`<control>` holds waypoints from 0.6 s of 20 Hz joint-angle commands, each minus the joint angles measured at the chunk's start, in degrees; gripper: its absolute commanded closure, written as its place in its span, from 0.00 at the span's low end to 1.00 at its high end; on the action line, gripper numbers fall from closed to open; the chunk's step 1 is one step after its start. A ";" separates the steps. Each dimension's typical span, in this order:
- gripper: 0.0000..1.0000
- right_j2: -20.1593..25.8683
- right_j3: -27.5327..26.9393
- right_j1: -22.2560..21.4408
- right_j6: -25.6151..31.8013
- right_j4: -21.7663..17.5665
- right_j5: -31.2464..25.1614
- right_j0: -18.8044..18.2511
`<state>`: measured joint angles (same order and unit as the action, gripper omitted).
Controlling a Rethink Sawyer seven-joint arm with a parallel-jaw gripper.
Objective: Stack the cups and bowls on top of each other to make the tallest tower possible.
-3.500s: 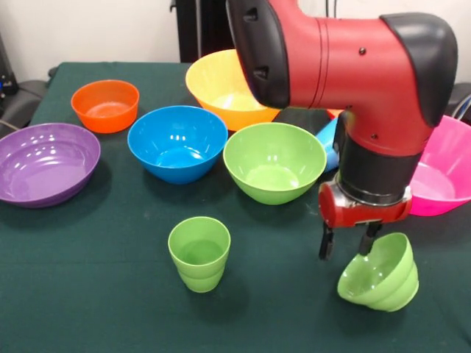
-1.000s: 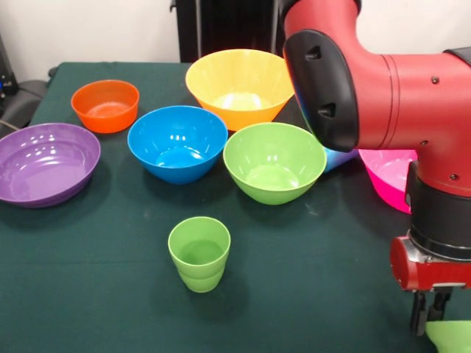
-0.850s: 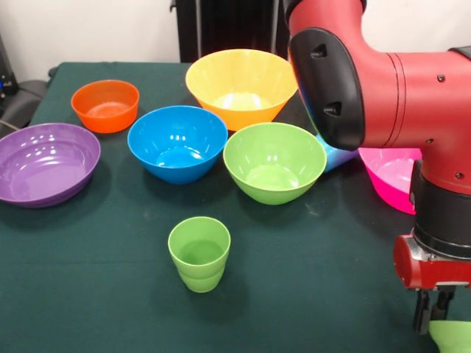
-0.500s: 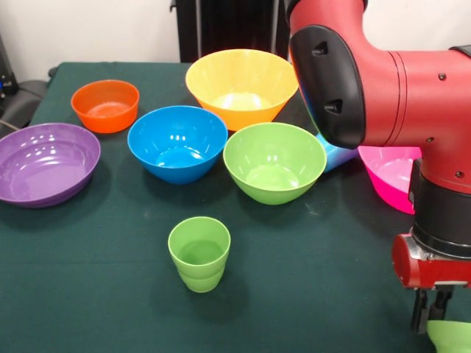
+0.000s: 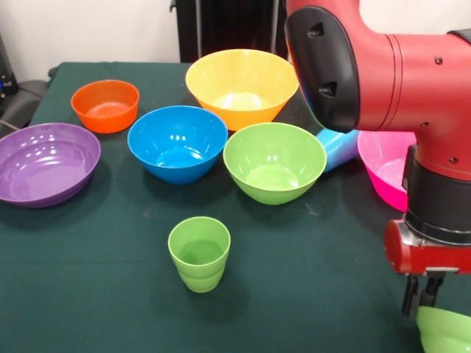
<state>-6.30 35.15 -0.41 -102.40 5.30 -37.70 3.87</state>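
- Across the dark green counter point(image 5: 88, 294) nothing is stacked yet; every bowl and cup is apart from the others, so the tower has not been started.
- Looming at the right, the red and black arm point(image 5: 383, 73) comes down to the counter's near right corner and hides part of the pink bowl point(image 5: 383, 173).
- At the far left lies the wide purple bowl point(image 5: 45, 162), a broad piece and, by judgement, the best base.
- Behind the rest stands the yellow-orange bowl point(image 5: 239, 84); in front of it, side by side, are the blue bowl point(image 5: 176, 143) and the green bowl point(image 5: 274, 162); the small orange bowl point(image 5: 105, 105) sits back left.
- A light blue cup point(image 5: 340, 149) lies on its side between the green bowl and the pink bowl.
- A lime green cup point(image 5: 199, 254) stands upright, alone, near the front centre.
- The pincer point(image 5: 419, 294) hangs narrow over the rim of a small green bowl point(image 5: 445, 331) cut off by the bottom right corner; it grips that rim.
- The step in hand appears to be carrying this small bowl, held by the rim; next it needs to reach a wider bowl.
- Compared with half a second ago, the pincer sits slightly higher and to the left, and more of the light blue cup shows.
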 commanded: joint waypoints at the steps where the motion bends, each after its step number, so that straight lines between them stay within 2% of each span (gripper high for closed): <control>1: 1.00 2.71 8.88 -1.29 0.12 -1.59 -9.46 -1.34; 5: 1.00 3.27 7.08 -0.48 0.36 -0.78 -13.23 -1.89; 7: 1.00 3.57 8.49 -1.34 0.78 -0.73 -14.09 -1.97; 12: 1.00 4.51 8.12 -1.61 2.37 -0.41 -18.90 -2.62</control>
<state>-6.42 36.43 -1.57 -102.40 5.31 -46.55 3.04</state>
